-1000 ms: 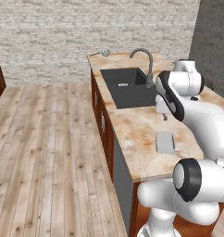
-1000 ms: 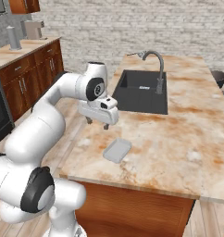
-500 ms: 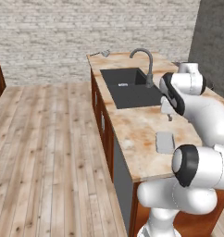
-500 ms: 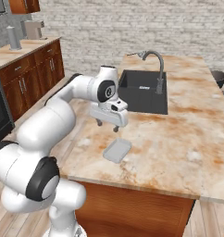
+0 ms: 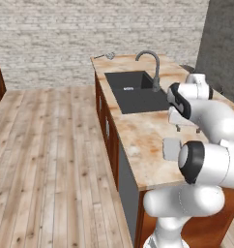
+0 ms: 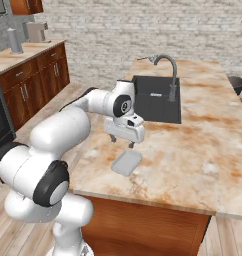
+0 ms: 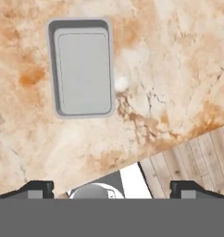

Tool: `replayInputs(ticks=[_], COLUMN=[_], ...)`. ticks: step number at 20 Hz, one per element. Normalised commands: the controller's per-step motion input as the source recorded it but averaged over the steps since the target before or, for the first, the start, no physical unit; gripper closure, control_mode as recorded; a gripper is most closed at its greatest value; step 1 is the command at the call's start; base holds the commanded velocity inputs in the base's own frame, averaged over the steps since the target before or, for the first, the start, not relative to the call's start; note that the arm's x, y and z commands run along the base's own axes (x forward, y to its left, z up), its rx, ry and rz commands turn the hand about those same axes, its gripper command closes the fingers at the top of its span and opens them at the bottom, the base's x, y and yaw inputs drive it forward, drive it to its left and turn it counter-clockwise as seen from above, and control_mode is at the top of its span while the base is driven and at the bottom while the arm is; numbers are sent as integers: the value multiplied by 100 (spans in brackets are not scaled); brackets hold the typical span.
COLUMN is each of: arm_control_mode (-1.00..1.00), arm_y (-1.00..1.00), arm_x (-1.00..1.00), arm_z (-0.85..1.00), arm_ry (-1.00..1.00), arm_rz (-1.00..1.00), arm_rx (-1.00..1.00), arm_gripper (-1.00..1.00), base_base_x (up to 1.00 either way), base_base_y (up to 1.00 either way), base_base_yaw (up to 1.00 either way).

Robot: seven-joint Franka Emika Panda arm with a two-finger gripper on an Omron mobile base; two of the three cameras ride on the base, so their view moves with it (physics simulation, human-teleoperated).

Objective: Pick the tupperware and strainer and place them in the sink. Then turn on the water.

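The tupperware [image 6: 127, 163] lies flat on the marble counter near its front edge, also seen as tupperware [image 5: 171, 147] and as a grey rectangular tupperware [image 7: 81, 67] at the upper left of the hand view. My gripper [image 6: 122, 141] hangs open just above and behind it, pointing down, with nothing between its fingers; it shows too as gripper [image 5: 187, 128] and gripper [image 7: 112, 189]. Farther back is the black sink [image 6: 143, 107], the same sink [image 5: 131, 99], with its grey faucet [image 6: 169, 75]. At the counter's far end lies the small strainer [image 5: 107, 55], seen again as strainer [image 6: 147, 58].
The counter's edge and the wooden floor [image 7: 192, 157] run along the lower right of the hand view. Dark stools [image 6: 237, 85] stand at the island's right side. A wooden cabinet run [image 6: 28, 75] with appliances is at the far left.
The arm has swung from beside the sink toward the counter's front, bringing the gripper down close over the tupperware. Its jaws have stayed open.
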Motion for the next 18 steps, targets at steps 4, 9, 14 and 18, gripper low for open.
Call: replayInputs(ticks=[4, 9, 14, 18], arm_control_mode=[-100, -100, -100, -100], arm_y=[-17, -8, -6, -1], arm_x=[8, 4, 20, 18], arm_z=[-51, -56, -56, -40], arm_ry=[3, 0, 0, 0], arm_rz=[0, 0, 0, 0], arm_rx=[3, 4, 6, 2], arm_gripper=[-100, -100, -100, -100], base_base_x=[0, 0, 0, 0], base_base_y=[0, 0, 0, 0], base_base_yaw=[0, 0, 0, 0])
